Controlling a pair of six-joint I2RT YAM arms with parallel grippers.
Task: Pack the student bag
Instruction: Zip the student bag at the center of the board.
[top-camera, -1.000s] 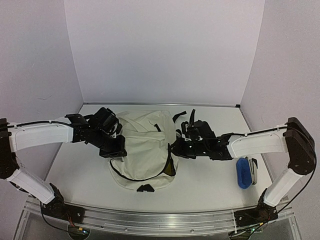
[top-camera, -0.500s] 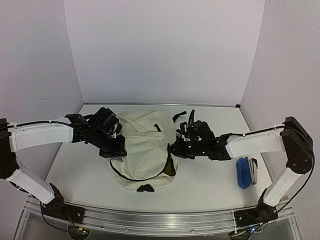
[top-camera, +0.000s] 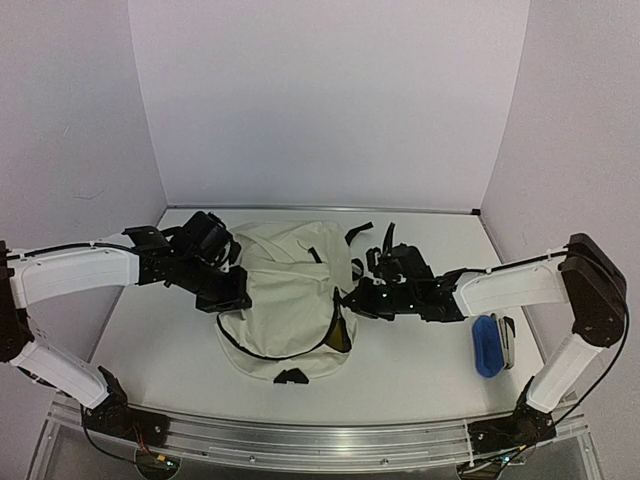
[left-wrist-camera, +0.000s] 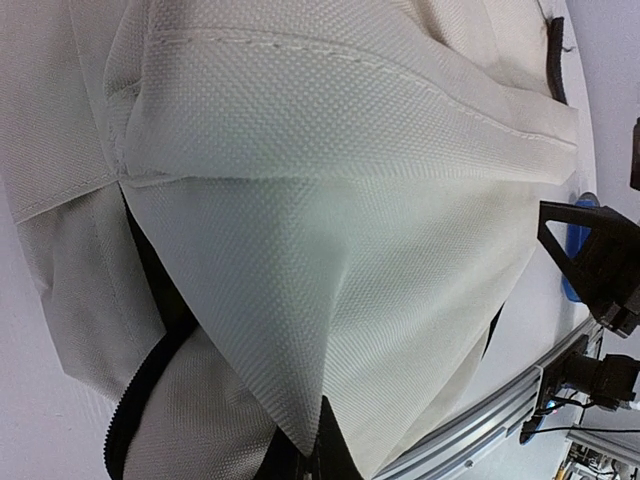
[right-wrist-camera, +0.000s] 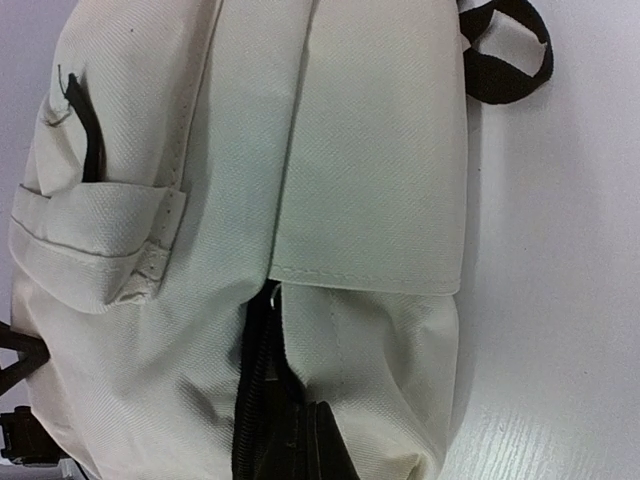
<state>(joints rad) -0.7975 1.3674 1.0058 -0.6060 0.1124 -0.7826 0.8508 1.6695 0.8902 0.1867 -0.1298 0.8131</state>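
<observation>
Cream canvas with black trim: the student bag (top-camera: 288, 290), lying flat in the middle of the white table (top-camera: 400, 372), between the two arms. Black straps (top-camera: 362, 232) trailing off its far end, a small black buckle (top-camera: 290, 376) at its near edge.

At the bag's left rim, the left gripper (top-camera: 228, 297), clamped on the canvas. Plain from the left wrist view: a fold (left-wrist-camera: 330, 300) of cloth drawn up taut and narrowing to a point right at the dark fingertips at the bottom of the frame. Black zipper tape (left-wrist-camera: 135, 410) curving away below and to the left of that fold.

At the bag's right rim, roughly level with the other, the right gripper (top-camera: 352, 300), touching the edge just above a dark gap of lining (top-camera: 342, 335). In the right wrist view, only a dark sliver of finger at the bottom of the frame, hard against the black zipper (right-wrist-camera: 255, 400). Cannot tell whether pinched on it or merely resting there. Farther up that view, a stitched pocket band with a thin black pull (right-wrist-camera: 88, 120) at the left. At the top right, a black strap loop (right-wrist-camera: 505, 60) lying on bare tabletop.

Off to the right, well apart from the bag and near the right arm, a blue oblong thing (top-camera: 485, 345) on the table, with a pale item (top-camera: 506, 340) just beside it. Both too small to name.
</observation>
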